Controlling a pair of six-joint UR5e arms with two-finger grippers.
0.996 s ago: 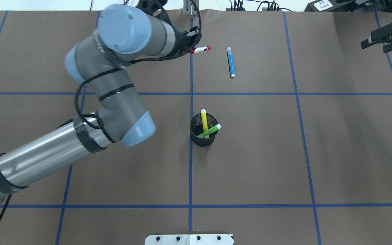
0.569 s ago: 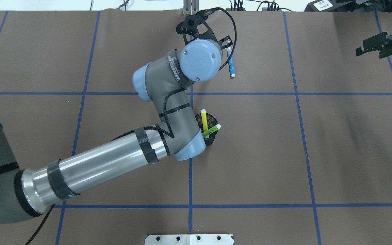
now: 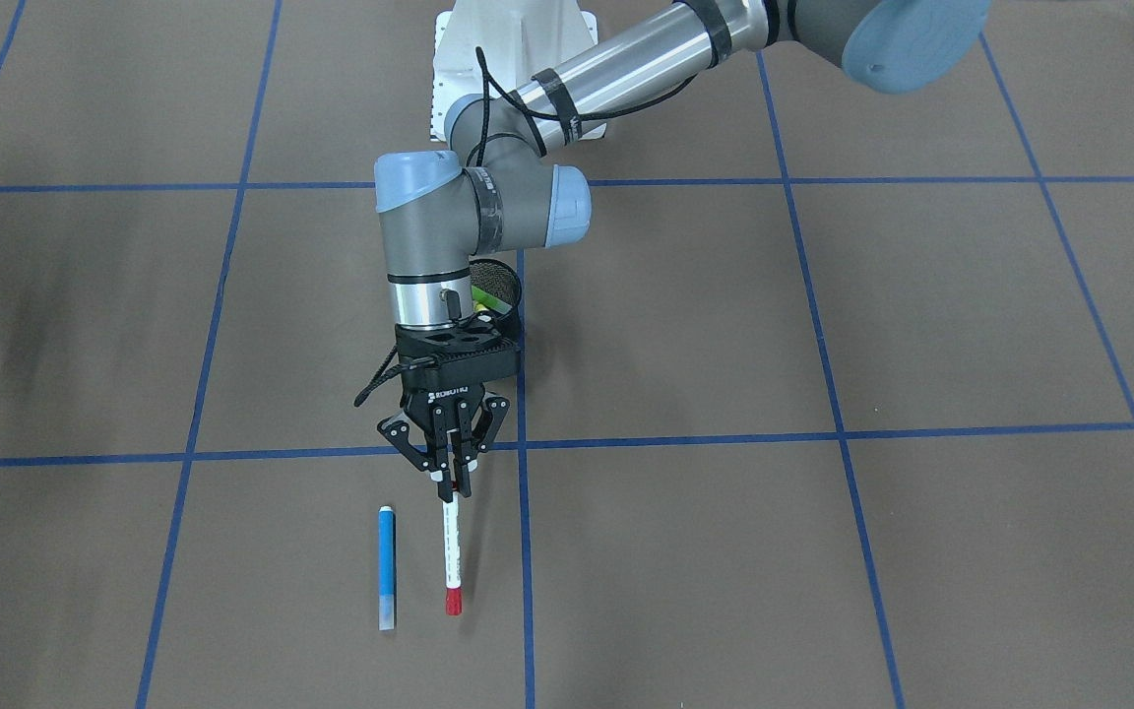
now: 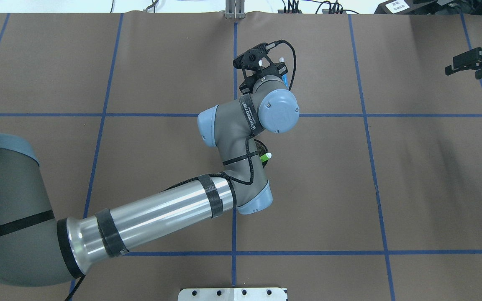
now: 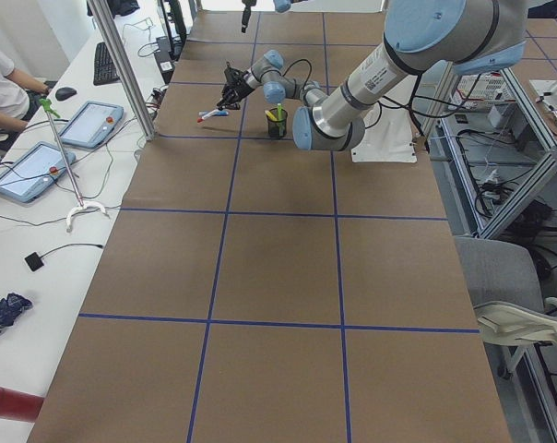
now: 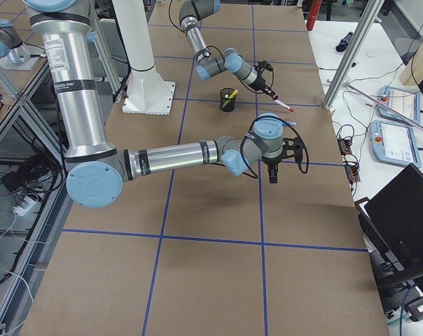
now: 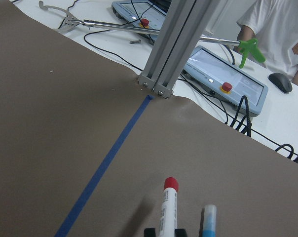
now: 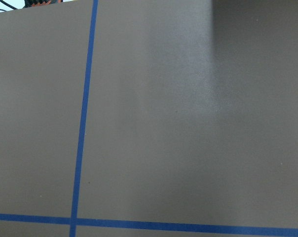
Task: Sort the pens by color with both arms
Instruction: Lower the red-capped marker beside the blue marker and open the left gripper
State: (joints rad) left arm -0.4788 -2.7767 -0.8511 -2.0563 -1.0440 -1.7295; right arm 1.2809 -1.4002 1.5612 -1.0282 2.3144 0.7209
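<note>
Sorting step: judged as placing; the left gripper is pinching the white pen by one end.
White pen: projecting from the jaws toward the far edge of the worktop, about midway along it, with the free red tip hanging low. Whether it is touching the paper cannot be told.
Blue pen: lying flat just beside the white pen, roughly parallel and not touching it.
Mesh cup: standing near the worktop's centre, holding the lime green pen and the yellow pen.
Right gripper: hanging near the far right corner, well apart from the pens. It is spread open.
Next move: judged as calling for lowering the white pen flat and releasing it without nudging the blue pen.
</note>
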